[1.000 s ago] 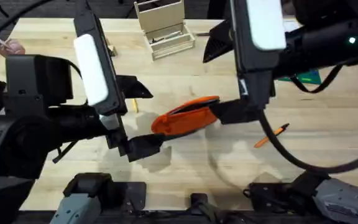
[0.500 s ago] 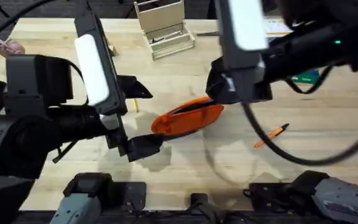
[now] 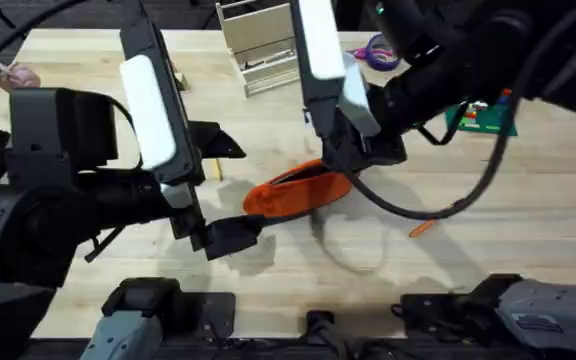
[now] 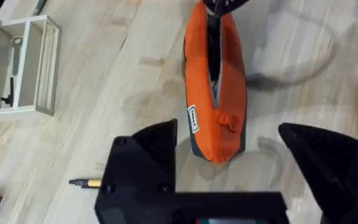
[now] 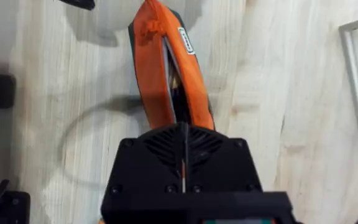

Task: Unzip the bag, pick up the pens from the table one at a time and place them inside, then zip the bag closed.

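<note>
Bag: the orange bag point(image 3: 296, 190) lies on the table point(image 3: 528, 230) near its middle, long axis slanting, with the zip along its top parted into a dark slit point(image 4: 212, 43) over most of its length. The orange zip tab point(image 4: 229, 120) sits at the end nearer the left arm.

Right gripper: the right gripper point(image 3: 340, 158) is at the bag's far end, directly over it; in its own wrist view the two black fingers point(image 5: 185, 155) are pressed together, with only a thin seam between them, right above the slit's end.

Left gripper: the left gripper point(image 4: 229, 146) has its fingers spread wide, one on each side of the bag's near end; I cannot tell whether either finger touches the fabric.

Pens: an orange pen point(image 3: 423, 228) lies on the table well apart from the bag, on the right arm's side, partly hidden behind a black cable point(image 3: 438, 205). A dark-tipped stick point(image 4: 84, 183) lies just beside the left gripper's finger.

Edges: a pale wooden rack point(image 3: 261, 45) stands by the far edge. Purple scissors point(image 3: 380, 52) and a green card point(image 3: 480, 116) lie toward the far right.

Open room: bare tabletop stretches in front of the bag and to its right, around the orange pen.
</note>
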Controlling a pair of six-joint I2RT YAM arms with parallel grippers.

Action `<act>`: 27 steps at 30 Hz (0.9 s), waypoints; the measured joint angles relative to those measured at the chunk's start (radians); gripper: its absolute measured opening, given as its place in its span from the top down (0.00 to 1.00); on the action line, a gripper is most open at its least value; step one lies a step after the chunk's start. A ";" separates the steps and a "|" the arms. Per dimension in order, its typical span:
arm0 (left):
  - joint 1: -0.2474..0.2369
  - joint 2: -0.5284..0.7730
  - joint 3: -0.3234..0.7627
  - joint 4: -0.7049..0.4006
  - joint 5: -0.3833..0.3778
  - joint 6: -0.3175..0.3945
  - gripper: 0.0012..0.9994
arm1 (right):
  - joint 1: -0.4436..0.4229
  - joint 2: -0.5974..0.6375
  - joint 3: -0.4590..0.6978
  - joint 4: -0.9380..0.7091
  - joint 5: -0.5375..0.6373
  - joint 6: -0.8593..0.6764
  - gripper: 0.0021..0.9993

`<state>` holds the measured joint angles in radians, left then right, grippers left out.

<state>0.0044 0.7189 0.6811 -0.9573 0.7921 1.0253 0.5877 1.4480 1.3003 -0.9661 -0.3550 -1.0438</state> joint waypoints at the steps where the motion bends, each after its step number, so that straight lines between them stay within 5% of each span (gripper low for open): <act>1: 0.000 0.000 0.000 0.000 0.000 0.000 0.01 | 0.000 0.006 0.000 0.000 0.000 0.000 0.97; 27: 0.000 0.000 0.000 0.000 0.000 0.000 0.01 | 0.005 0.197 0.000 0.012 -0.035 0.004 0.97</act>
<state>0.0044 0.7189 0.6811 -0.9573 0.7921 1.0256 0.5926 1.6446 1.3006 -0.9542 -0.3897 -1.0401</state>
